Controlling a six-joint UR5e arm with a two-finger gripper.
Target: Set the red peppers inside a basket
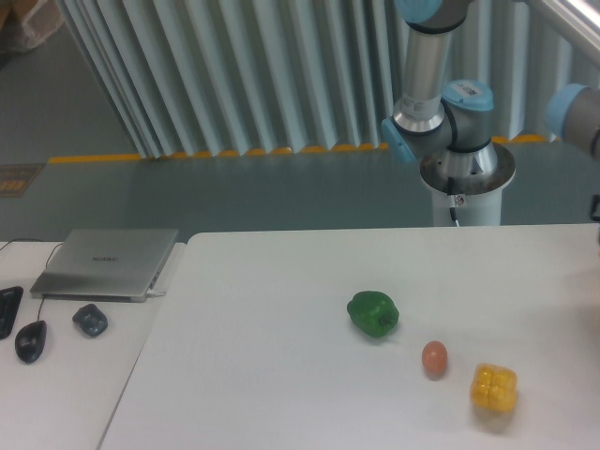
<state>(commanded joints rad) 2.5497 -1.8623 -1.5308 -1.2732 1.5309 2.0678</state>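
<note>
The red peppers are out of view, and no basket shows either. Of the arm I see the base (pixel 466 173), the upright link (pixel 422 66) and a blue joint (pixel 574 112) at the right edge. The gripper itself lies beyond the right edge of the picture, so its fingers do not show. A green pepper (pixel 373 313) and a yellow pepper (pixel 494 388) lie on the white table (pixel 262 356).
A small brownish egg-shaped thing (pixel 434 358) sits between the green and yellow peppers. On the side table at the left are a closed laptop (pixel 105 262), two dark mouse-like objects (pixel 31 340) (pixel 90 320) and a dark keyboard corner (pixel 7 309).
</note>
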